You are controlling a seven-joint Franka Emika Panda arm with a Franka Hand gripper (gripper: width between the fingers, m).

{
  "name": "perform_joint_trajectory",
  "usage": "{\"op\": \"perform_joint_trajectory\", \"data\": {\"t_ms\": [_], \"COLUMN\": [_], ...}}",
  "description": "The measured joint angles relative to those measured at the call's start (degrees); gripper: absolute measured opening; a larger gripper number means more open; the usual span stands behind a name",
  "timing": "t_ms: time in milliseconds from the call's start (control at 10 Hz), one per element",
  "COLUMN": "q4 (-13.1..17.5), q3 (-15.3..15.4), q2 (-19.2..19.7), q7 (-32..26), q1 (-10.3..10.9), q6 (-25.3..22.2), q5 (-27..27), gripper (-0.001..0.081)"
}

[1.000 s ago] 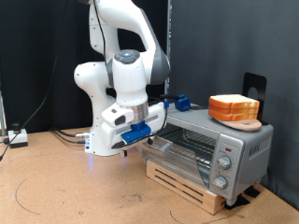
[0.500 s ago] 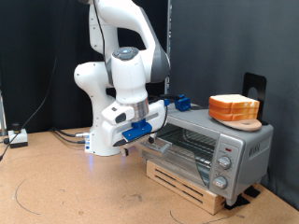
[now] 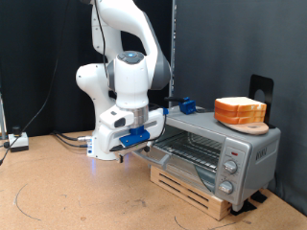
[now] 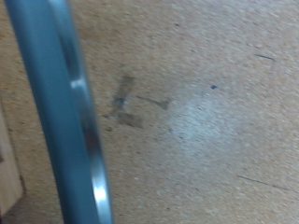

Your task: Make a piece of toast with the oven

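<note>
Claw (image 3: pixel 135 137) at oven (image 3: pixel 216 149) door, no legible writing

oven (image 3: pixel 216 146) mouth partly open, wire rack (image 3: pixel 192 146) bare, easy way in from left. tool (image 3: pixel 134 135) parked right at opening. bread stack (image 3: pixel 240 111) hogs oven top. worktop (image 3: pixel 58 187) left roomy.
</note>
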Motion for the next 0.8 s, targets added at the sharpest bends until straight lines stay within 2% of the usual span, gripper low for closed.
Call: {"op": "perform_joint_trajectory", "data": {"t_ms": [300, 500, 800], "q4": [-0.3, 0.1, 0.8], "q3": [-1.0, -1.6, -1.8], "q2": [2.9, 5.1, 6.4], "q7": [1.9, 1.5, -2.3], "q1": [-1.5, -1.9, -1.9], "q6": [2.1, 3.8, 4.3], "q5": [-2.3, 0.1, 3.8], "gripper": [0.0807, 0.0807, 0.0807]}}
